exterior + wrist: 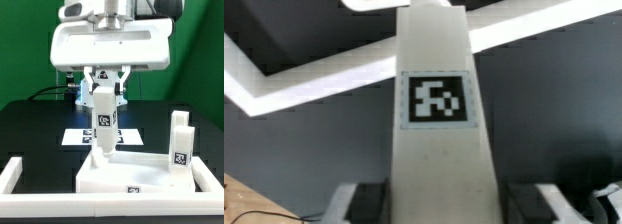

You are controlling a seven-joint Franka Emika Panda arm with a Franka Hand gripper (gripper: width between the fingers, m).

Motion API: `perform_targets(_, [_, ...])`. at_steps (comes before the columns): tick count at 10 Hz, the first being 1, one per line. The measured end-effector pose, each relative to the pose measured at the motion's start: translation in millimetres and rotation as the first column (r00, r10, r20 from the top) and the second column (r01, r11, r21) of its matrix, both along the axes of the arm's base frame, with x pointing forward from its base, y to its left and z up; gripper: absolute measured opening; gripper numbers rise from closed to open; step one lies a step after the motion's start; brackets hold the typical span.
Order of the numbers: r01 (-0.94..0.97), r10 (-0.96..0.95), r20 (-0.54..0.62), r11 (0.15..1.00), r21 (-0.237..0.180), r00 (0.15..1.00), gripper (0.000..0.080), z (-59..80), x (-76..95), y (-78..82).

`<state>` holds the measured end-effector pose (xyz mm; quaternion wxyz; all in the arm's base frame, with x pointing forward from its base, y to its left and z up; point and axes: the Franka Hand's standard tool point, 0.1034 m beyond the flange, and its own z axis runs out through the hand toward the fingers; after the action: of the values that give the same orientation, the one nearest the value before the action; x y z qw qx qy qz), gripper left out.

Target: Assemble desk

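Desk top [125, 172] lay on black tabletop [30, 125], hand [104, 100] gripped upright leg [104, 128], second leg [179, 140] at three o'clock.

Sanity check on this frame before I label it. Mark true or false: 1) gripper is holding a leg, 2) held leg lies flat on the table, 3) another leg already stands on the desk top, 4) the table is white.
1) True: the gripper is shut on a leg.
2) False: it hangs upright, its lower end at the desk top.
3) True: a second leg stands at the top's corner on the exterior view's right.
4) False: the table is black.
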<state>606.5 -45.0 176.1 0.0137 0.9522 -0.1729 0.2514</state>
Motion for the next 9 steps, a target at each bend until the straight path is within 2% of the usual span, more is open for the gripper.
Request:
perform_targets(3, [-0.001,0.001,-0.002,1.000,-0.002,1.000,0.0289,-1.2,-0.1,-0.1])
perform_targets(4, [0.016,-0.016,0.026,1.000,-0.001,1.000,0.0289,-0.7,1.4,0.9])
perform_targets(5, [0.032,-0.031,0.084,0.999,-0.018,0.996,0.0289,-4.7,0.3,4.2])
perform_targets(6, [0.049,-0.046,0.105,0.998,-0.033,0.993,0.0289,-8.1,-3.2,-4.1])
perform_targets(9, [0.063,-0.057,0.120,0.997,-0.044,0.991,0.0289,-12.3,-5.5,-8.3])
